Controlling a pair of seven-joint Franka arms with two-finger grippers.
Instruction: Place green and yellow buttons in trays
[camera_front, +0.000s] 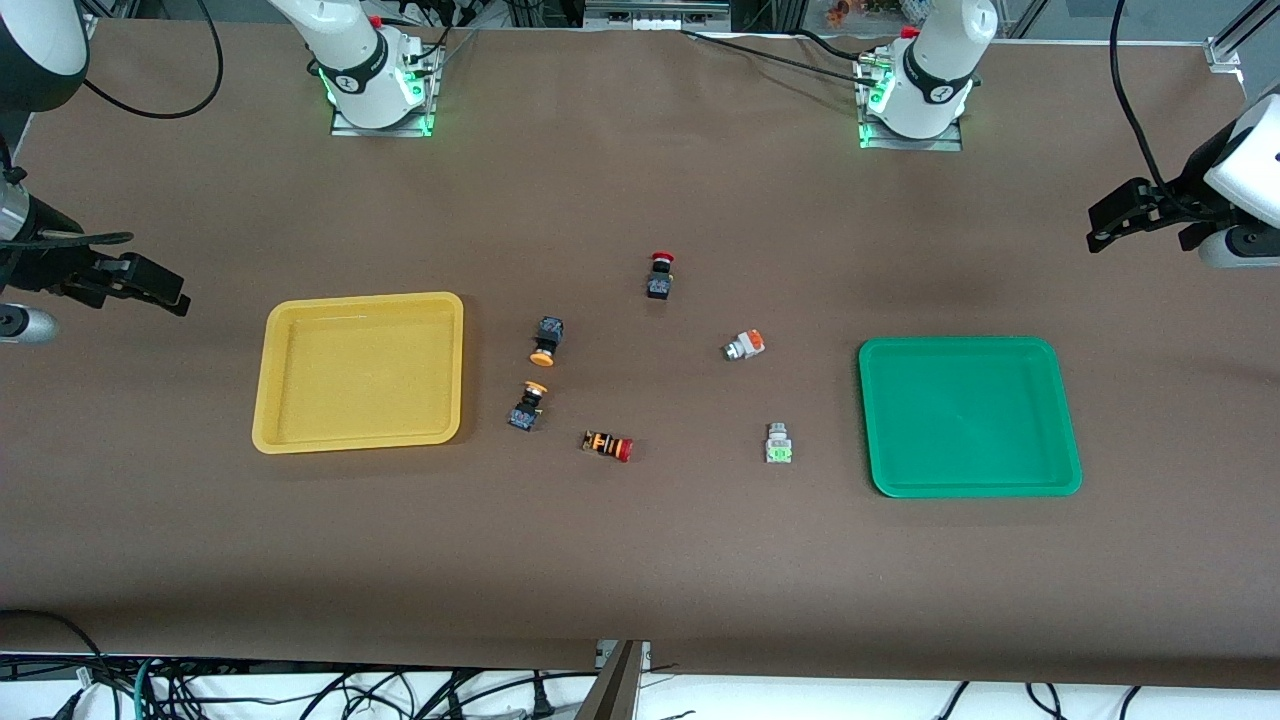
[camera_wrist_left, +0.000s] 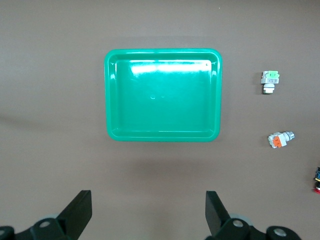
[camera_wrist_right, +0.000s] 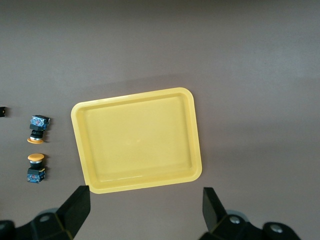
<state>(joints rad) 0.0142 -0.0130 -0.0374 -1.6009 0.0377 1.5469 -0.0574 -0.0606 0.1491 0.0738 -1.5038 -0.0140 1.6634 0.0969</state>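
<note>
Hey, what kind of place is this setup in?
Probably a robotics lab: two arms bolted to a brown-covered table, loose cables along its edge, and a yellow tray and green tray laid out for sorting.

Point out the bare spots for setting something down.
Both trays are bare inside: the yellow tray and the green tray. Bare tabletop runs nearer the camera than everything. The middle between the trays is crowded with six scattered switches.

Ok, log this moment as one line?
stage: start | yellow tray: empty | green tray: empty | left hand: open, waiting | right hand: open, waiting
</note>
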